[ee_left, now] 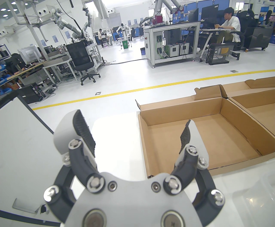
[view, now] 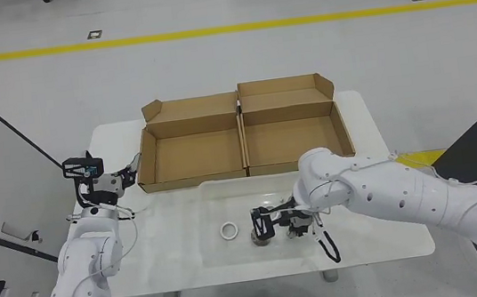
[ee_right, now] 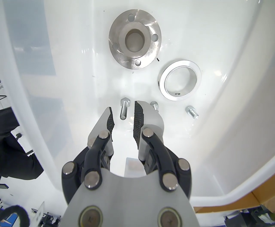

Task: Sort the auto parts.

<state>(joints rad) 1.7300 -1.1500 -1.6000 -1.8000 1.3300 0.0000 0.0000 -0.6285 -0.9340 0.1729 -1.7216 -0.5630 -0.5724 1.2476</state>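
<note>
**Caller:** Right gripper is low in the white tray. What have you got?

**Me:** My jaws are apart on either side of a bolt, not yet pinching (flange and ring lie just beyond). It's the picking step, I'd say.

**Caller:** And next?

**Me:** I need to close squarely on the shank so it can't roll, lift, then carry it to a cardboard box. My left gripper hangs beside that box, spread wide and empty.

White arms end in silver pincers with black ribbed pads.
</note>
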